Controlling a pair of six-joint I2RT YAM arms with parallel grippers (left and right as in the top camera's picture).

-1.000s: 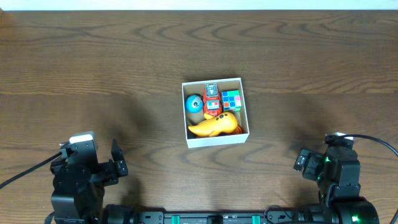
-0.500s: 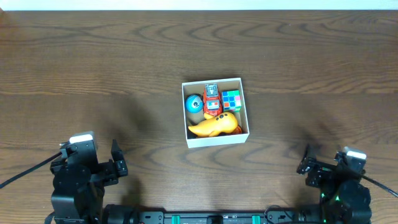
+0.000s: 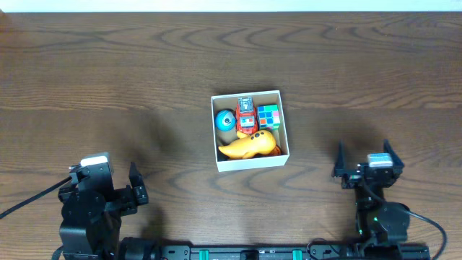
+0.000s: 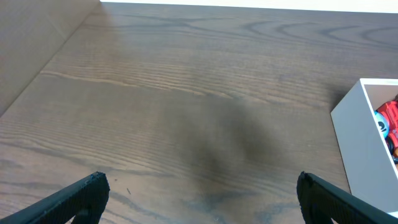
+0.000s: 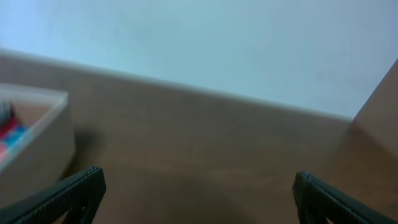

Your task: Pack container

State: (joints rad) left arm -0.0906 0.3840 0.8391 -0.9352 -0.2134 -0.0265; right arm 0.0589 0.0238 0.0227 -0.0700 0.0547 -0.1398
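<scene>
The container (image 3: 248, 164) is a small white-walled box at the table's middle. It holds a blue ball (image 3: 225, 120), a red toy car (image 3: 246, 114), a colour cube (image 3: 269, 115) and a yellow toy (image 3: 249, 144). Its white corner shows at the right of the left wrist view (image 4: 360, 134) and at the left of the right wrist view (image 5: 37, 134). My left gripper (image 4: 202, 196) is open and empty at the front left, far from the container. My right gripper (image 3: 364, 160) is open and empty at the front right, its fingers also in the right wrist view (image 5: 196, 190).
Dark wood table (image 3: 115, 79) all around the container. A pale wall (image 5: 205, 43) rises behind the table's far edge in the right wrist view.
The right arm has swung and turned at the front right, and its fingers now point up the table. The left arm and the container have not moved.
</scene>
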